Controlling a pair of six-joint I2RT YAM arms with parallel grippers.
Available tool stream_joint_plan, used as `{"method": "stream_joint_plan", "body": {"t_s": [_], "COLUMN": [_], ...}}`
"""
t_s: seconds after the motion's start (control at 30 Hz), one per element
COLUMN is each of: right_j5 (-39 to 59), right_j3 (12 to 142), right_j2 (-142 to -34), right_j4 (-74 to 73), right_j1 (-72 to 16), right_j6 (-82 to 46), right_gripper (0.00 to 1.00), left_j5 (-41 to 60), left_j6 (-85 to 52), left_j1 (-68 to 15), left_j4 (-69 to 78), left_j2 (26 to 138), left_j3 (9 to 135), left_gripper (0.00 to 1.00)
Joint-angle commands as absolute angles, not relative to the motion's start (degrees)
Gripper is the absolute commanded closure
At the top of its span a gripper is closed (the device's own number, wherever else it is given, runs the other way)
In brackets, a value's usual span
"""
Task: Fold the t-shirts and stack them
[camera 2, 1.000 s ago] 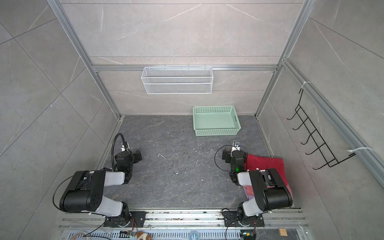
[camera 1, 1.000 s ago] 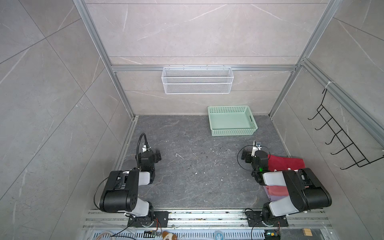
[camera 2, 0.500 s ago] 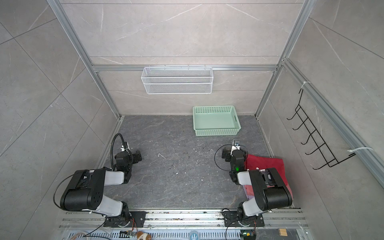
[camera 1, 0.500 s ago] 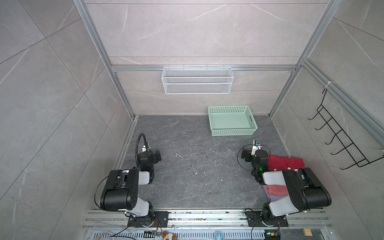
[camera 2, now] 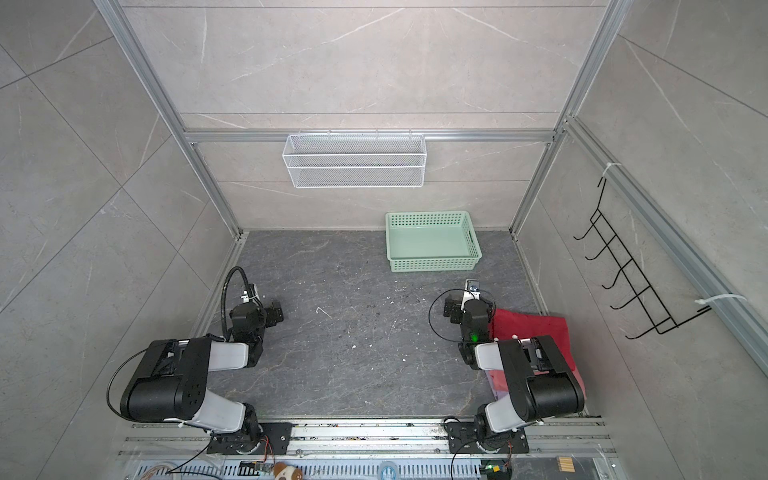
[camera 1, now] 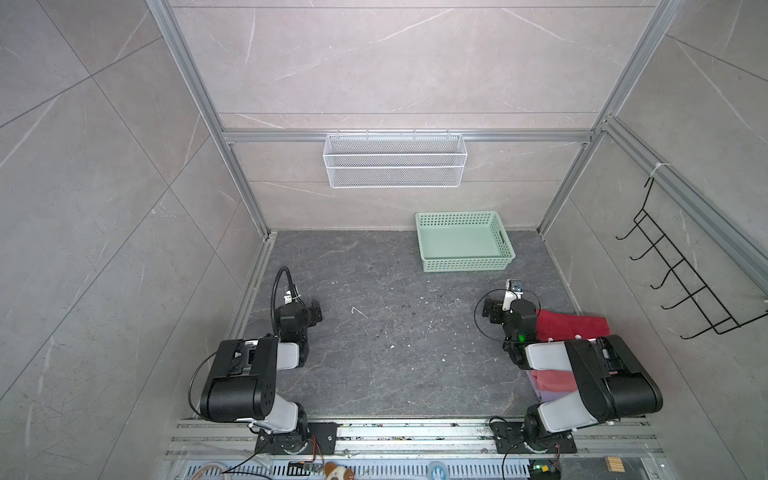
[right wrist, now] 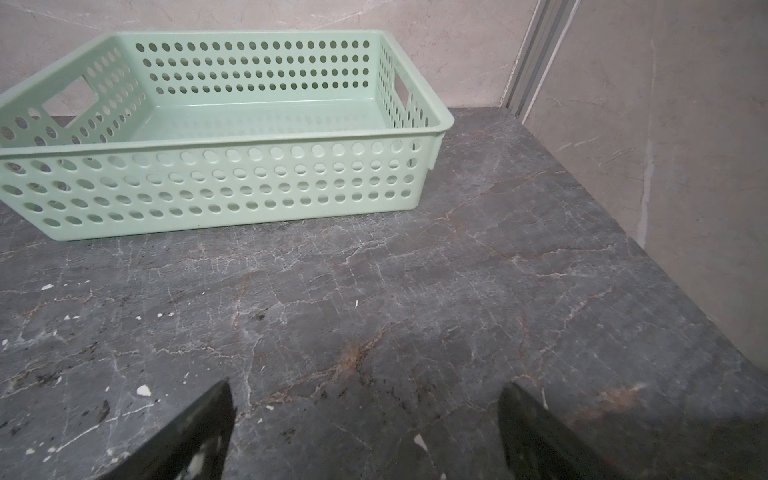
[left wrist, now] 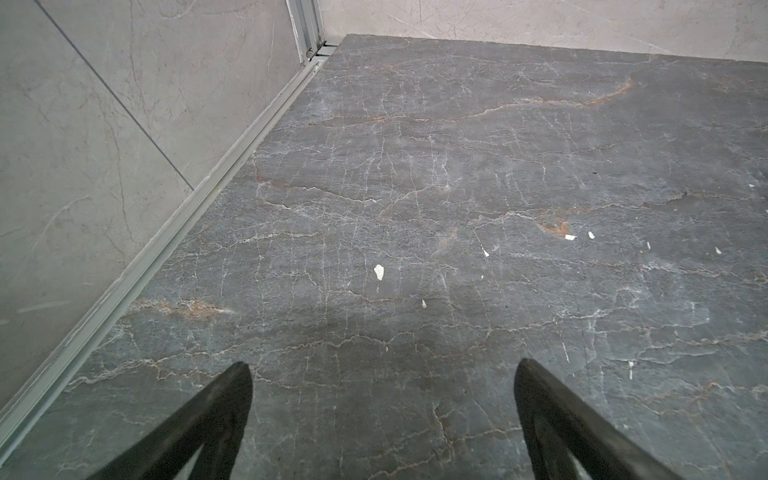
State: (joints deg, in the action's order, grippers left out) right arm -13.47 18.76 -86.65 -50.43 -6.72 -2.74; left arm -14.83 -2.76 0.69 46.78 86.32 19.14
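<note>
Gaping wide and empty, the left fingers point(left wrist: 199, 424) and right fingers point(right wrist: 195, 436) hover; partly under the right arm lie a bright red cloth t-shirt point(camera 1: 573, 328), a salmon-pink cloth t-shirt point(camera 1: 550, 379), a lavender cloth t-shirt point(camera 1: 544, 395).

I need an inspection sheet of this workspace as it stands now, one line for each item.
Surface: dark grey stone-look tabletop, scattered white flecks.
Job's things: bright red cloth t-shirt, salmon-pink t-shirt and lavender t-shirt piled at the right edge, partly hidden under the right arm; folds unclear.
Clutter: mint-green perforated plastic basket at the back, nothing seen inside.
Grippers: left gripper and right gripper open, holding nothing.
Cables: black cable loop at left wrist, another at right wrist.
Surroundings: white wire mesh basket on back wall; black wire hook rack on right wall.
</note>
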Motion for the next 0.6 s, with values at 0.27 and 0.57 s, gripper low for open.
{"method": "stream_joint_plan", "body": {"t_s": [0.27, 0.57], "right_j5": [-13.18, -13.1], "right_j3": [20.04, 19.95], "right_j2": [-86.7, -86.64], "right_j4": [-51.15, -51.15], "right_j1": [-6.6, -6.61], "right_j6": [-2.27, -2.04], "right_gripper": [0.0, 0.0], "left_j5": [-14.67, -14.55], "left_j6": [-2.55, -2.6], "left_j1": [0.91, 0.89], "left_j4": [49.66, 50.04], "left_j2": [86.3, 86.05], "left_j3": [20.19, 19.86], "left_gripper": [0.0, 0.0]}}
